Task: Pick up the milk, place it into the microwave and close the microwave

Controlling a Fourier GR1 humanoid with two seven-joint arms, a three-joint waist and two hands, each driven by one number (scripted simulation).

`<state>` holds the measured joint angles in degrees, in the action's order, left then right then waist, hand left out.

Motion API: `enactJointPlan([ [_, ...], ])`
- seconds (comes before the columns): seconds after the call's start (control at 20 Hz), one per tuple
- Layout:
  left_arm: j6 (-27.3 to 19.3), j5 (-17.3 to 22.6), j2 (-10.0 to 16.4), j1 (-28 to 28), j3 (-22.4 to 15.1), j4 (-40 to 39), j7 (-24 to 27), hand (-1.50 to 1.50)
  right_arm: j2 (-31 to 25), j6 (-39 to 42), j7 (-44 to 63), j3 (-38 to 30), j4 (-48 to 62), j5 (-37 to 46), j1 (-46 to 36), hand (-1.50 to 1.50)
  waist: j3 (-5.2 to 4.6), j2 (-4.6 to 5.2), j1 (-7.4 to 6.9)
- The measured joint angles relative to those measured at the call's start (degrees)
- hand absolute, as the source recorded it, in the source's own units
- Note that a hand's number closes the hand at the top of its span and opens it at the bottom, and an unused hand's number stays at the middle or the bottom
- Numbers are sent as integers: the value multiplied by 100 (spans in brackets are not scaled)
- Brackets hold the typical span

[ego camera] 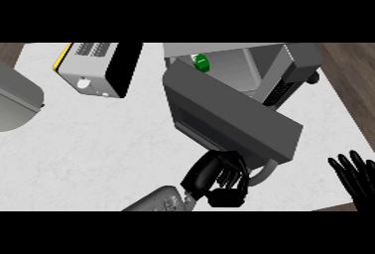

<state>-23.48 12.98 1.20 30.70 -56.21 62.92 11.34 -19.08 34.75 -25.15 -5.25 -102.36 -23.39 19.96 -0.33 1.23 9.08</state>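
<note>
The grey microwave (293,59) stands at the back right of the white counter (95,149). Its door (234,119) hangs partly open and swings out toward me. Inside, only the milk's green cap (201,62) shows above the door's top edge; the rest of the carton is hidden. My left hand (216,179) is at the door's near edge, its fingers curled against the door beside the grey handle (265,171), holding nothing that I can see. My right hand (356,176) rests open at the right edge, fingers up.
A grey and black box appliance with a yellow edge (95,67) sits at the back left. A large grey rounded object (15,99) lies at the left edge. The counter ends at the right, where the wooden floor (351,79) shows.
</note>
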Motion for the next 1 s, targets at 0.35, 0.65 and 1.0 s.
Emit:
enactJointPlan([
  [0.35, -695, 655, -75, 692, 103, -234, 133, 150, -151, 41, 310, 10, -435, -343, 18, -150, -3, 48, 202],
  [0.65, -1048, 1151, -106, 1302, 283, -643, 240, 150, -237, -68, 650, 35, -747, -620, 40, -150, -1, 104, 325],
  [1.0, -1094, 1786, -123, 1851, 528, -1164, 383, 150, -364, -184, 954, 2, -1007, -866, 23, -150, 4, 183, 466],
])
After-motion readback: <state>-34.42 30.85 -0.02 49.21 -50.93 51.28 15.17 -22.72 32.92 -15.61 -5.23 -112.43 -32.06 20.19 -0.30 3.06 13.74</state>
